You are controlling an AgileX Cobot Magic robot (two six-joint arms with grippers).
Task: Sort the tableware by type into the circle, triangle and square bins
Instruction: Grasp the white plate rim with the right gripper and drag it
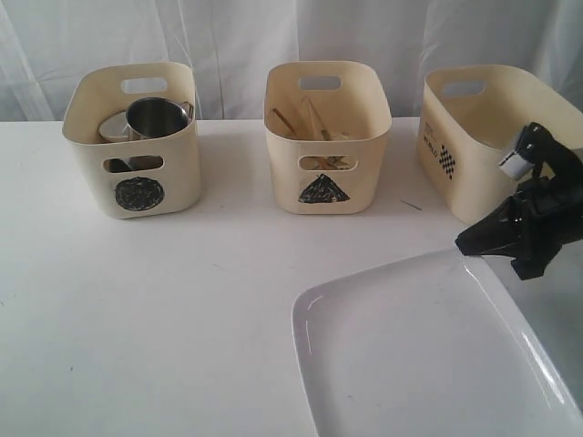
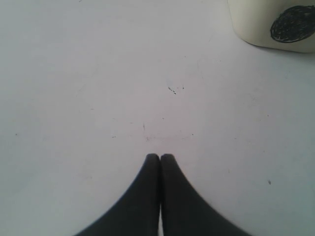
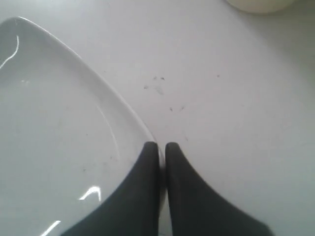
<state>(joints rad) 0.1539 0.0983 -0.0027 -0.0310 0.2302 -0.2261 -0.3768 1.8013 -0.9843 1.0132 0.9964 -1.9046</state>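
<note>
The large white plate (image 1: 428, 355) fills the near right of the table. My right gripper (image 1: 469, 244) is shut on its far rim. In the right wrist view one finger lies over the plate (image 3: 59, 128) and the other outside it, with the rim pinched between them at the gripper (image 3: 161, 146). The circle bin (image 1: 137, 137) holds steel mugs (image 1: 157, 116). Wooden chopsticks (image 1: 301, 123) stand in the triangle bin (image 1: 326, 137). A wider third bin (image 1: 492, 137) stands far right, its checkered square mark showing. My left gripper (image 2: 160, 156) is shut and empty over bare table near the circle bin (image 2: 256, 24).
The three bins stand in a row along the back of the white table (image 1: 182, 300), in front of a white curtain. The wide right bin is just behind my right arm. A cream bin's base (image 3: 256, 4) shows at the edge of the right wrist view.
</note>
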